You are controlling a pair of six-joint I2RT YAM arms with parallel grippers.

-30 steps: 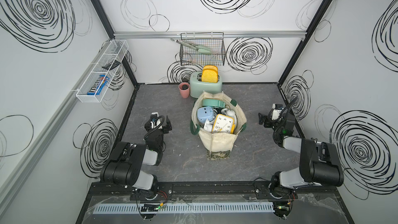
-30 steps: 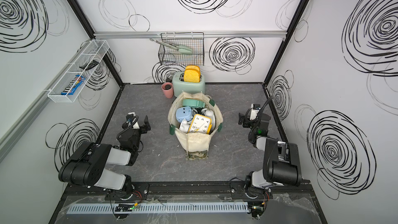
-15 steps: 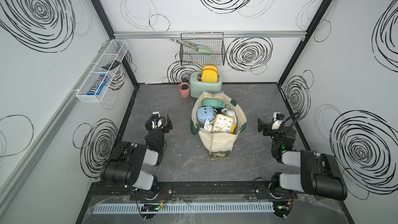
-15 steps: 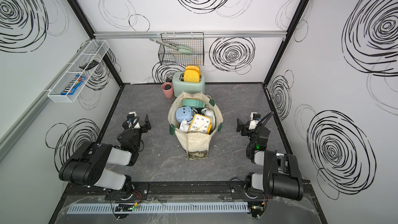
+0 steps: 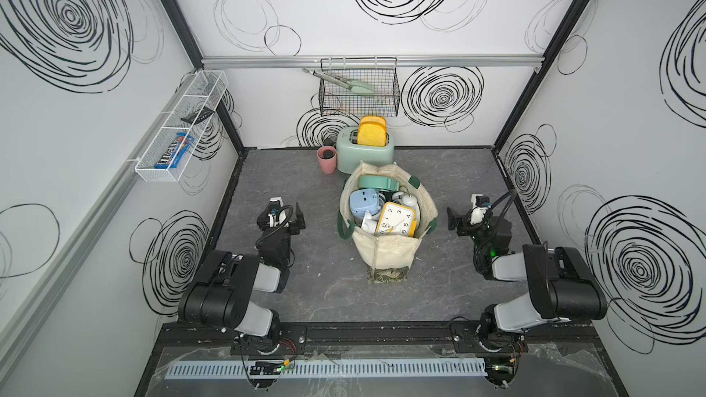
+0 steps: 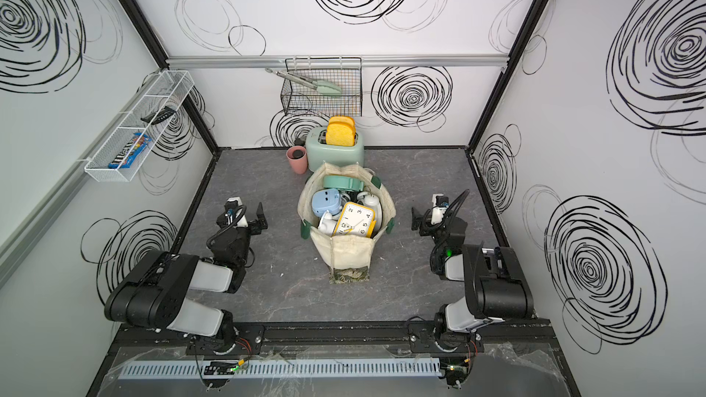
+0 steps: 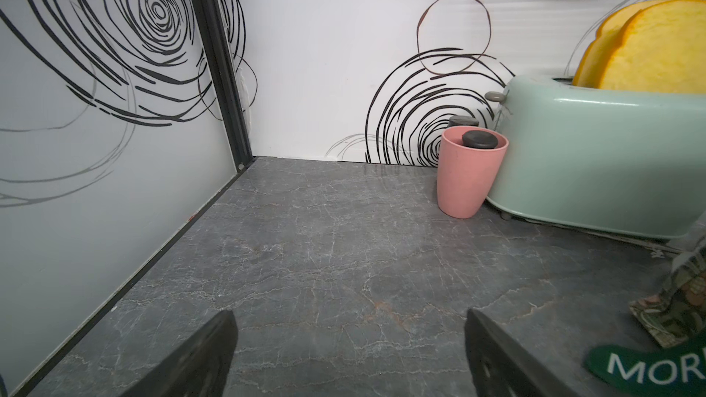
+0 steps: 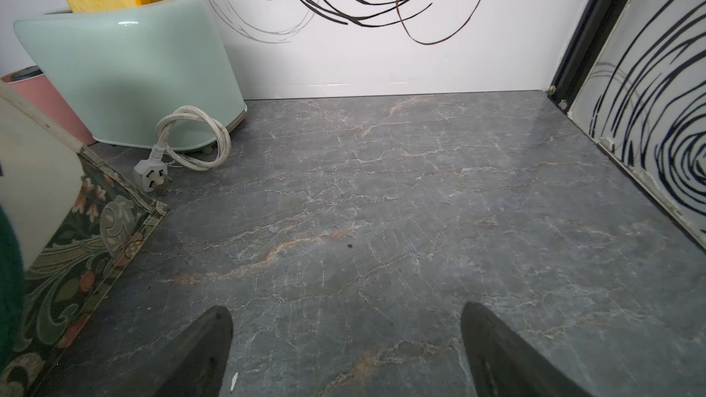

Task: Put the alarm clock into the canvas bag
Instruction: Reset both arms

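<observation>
The canvas bag (image 5: 386, 252) stands upright mid-table, cream with a leafy base and green handles, its mouth open. Several clocks fill it. A yellow alarm clock (image 5: 395, 219) lies on top at the front, seen in both top views (image 6: 357, 219). A blue clock (image 5: 365, 202) and a mint one (image 5: 376, 183) lie behind it. My left gripper (image 5: 282, 219) rests open, left of the bag and apart from it. My right gripper (image 5: 470, 219) rests open on the bag's right. Both wrist views show empty, wide-apart jaws over bare table: left gripper (image 7: 349, 337), right gripper (image 8: 345, 337).
A mint toaster (image 5: 365, 152) holding yellow toast stands behind the bag, with a pink cup (image 5: 326, 160) beside it. Its white cord and plug (image 8: 183, 147) lie on the table. A wire basket (image 5: 359, 95) with tongs hangs on the back wall, a white shelf (image 5: 179, 131) on the left wall.
The right arm has shifted slightly inward, toward the bag, its gripper staying open. The left arm and the bag have hardly moved.
</observation>
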